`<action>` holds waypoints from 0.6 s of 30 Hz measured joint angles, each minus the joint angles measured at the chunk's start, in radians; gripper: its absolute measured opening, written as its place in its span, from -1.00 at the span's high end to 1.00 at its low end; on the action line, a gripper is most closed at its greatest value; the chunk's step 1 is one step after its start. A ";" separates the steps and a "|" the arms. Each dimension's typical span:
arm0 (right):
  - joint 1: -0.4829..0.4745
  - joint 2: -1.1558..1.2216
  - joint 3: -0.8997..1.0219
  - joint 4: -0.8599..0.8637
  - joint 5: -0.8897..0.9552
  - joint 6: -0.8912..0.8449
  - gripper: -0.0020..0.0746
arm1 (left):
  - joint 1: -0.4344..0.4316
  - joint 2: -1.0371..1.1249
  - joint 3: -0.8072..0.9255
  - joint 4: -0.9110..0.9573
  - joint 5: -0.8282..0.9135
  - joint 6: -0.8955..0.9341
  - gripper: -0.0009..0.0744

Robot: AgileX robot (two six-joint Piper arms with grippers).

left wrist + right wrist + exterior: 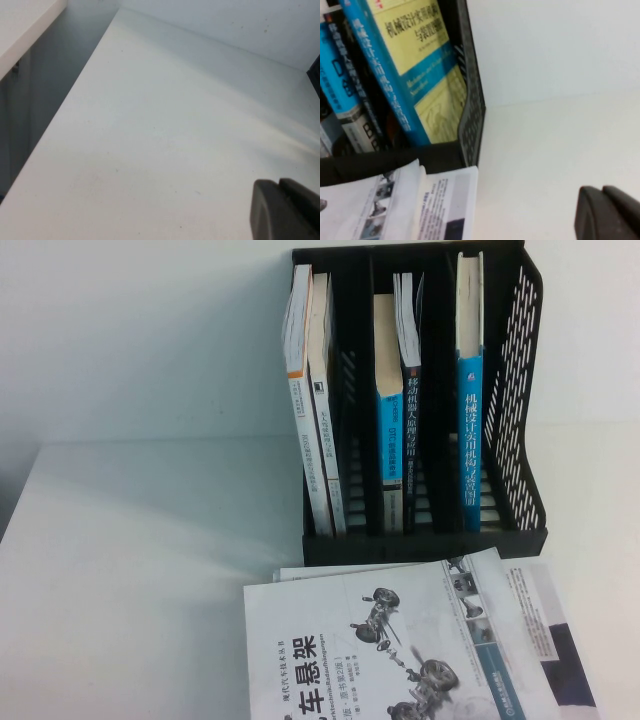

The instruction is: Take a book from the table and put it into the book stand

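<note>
The black book stand (520, 390) stands upright at the back of the white table (130, 570). In its middle slot the book (410, 440) shows a dark spine with white characters and leans against a blue-spined one. Neither arm shows in the high view. My left gripper (279, 184) is shut and holds nothing, hovering over bare table (150, 125). My right gripper (602, 190) is also shut and holds nothing, over the table to the right of the book stand (470, 115).
A white book with car-suspension drawings (380, 650) lies flat in front of the stand, on top of another book (555, 640). Two pale books (310, 400) fill the left slot, and a bright-blue-spined book (470, 440) the right slot. Bare table lies to the left.
</note>
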State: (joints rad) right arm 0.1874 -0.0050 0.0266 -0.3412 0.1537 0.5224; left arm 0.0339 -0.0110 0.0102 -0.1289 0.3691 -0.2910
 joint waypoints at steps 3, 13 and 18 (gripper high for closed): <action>0.000 0.000 0.000 -0.048 0.086 0.083 0.96 | 0.000 0.000 0.000 0.000 0.000 0.000 0.98; -0.174 -0.006 -0.006 -0.036 0.222 0.110 0.96 | 0.000 0.000 0.000 0.000 0.000 0.000 0.99; -0.193 -0.006 -0.006 -0.036 0.223 0.112 0.96 | 0.000 0.000 0.000 0.000 0.000 0.000 0.99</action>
State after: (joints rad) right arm -0.0057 -0.0111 0.0203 -0.3769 0.3768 0.6348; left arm 0.0339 -0.0110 0.0102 -0.1289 0.3691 -0.2910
